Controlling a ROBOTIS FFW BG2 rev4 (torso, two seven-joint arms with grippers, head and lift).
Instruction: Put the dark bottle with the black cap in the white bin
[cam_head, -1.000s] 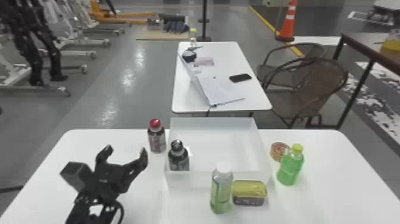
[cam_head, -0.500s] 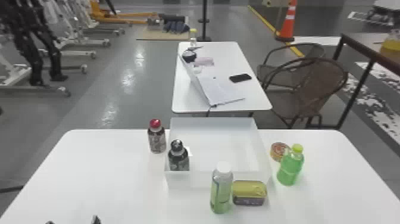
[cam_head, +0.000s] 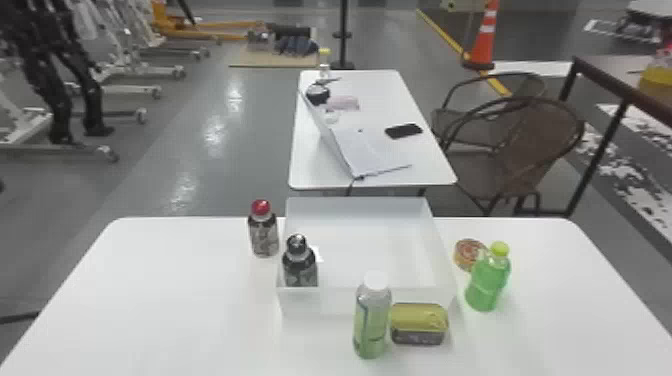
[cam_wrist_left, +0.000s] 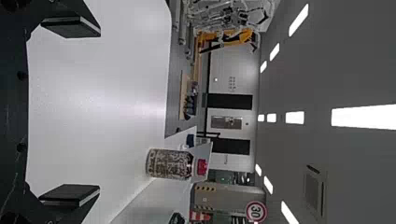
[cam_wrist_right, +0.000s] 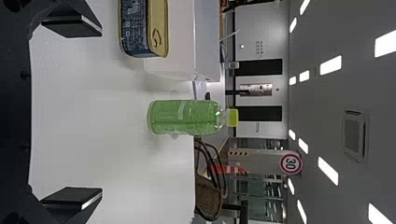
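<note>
Gaping wide, the left gripper (cam_wrist_left: 93, 111) has nothing between its fingers in its wrist view, with the tabletop (cam_head: 175, 300) spread before it. The right gripper (cam_wrist_right: 99, 112) is likewise wide apart and holding nothing. Farther out from the left one stands the red-capped bottle (cam_head: 263, 232), upright just outside the left wall of the white bin (cam_head: 320, 302). Inside the bin, the dark bottle with the black cap (cam_head: 300, 265) stands upright in the near left corner, its base hidden behind the near wall; the pale bin floor shows to its right. In front of that near wall, a white-capped green bottle (cam_head: 371, 320) stands upright, an oblong tin (cam_head: 419, 325) just beside it, both in the way of the bin's near side. Right of the bin sit a round tin (cam_head: 467, 252) and a yellow-capped green bottle (cam_head: 487, 280). The tabletop runs on to rounded far corners at both sides, and a second table (cam_head: 435, 170) lies beyond the bin.
</note>
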